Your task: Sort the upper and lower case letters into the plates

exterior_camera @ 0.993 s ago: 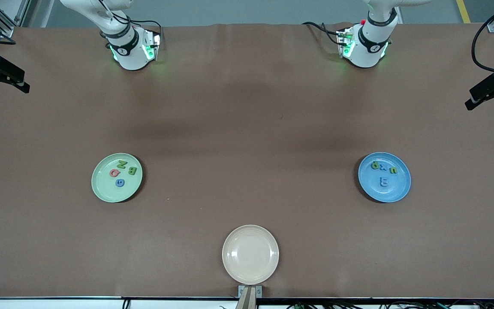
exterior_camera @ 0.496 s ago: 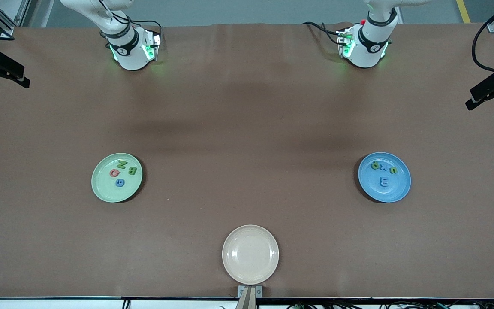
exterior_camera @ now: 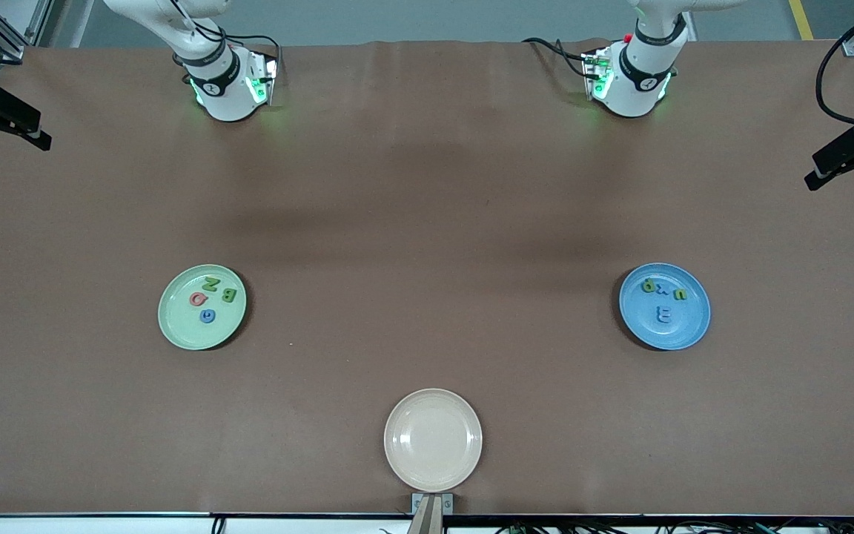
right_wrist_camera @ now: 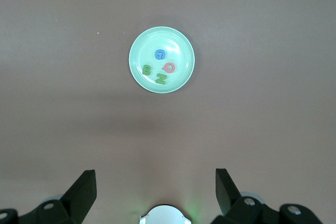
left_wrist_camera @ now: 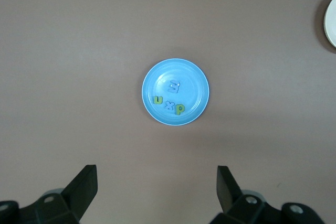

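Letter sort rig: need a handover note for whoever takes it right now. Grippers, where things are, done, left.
Left gripper: open, empty, high over the blue plate. Right gripper: open, empty, high over the light green plate. Both arms wait.
Light green plate, toward the right arm's end: green B, green N, pink Q, blue G.
Blue plate, toward the left arm's end: green p, blue x, green u, blue E.
Beige plate, nearest the front camera: nothing in it.
Done: no letters loose on the table.
Left: the E looks upper case among lower case letters; probably belongs on the green plate.
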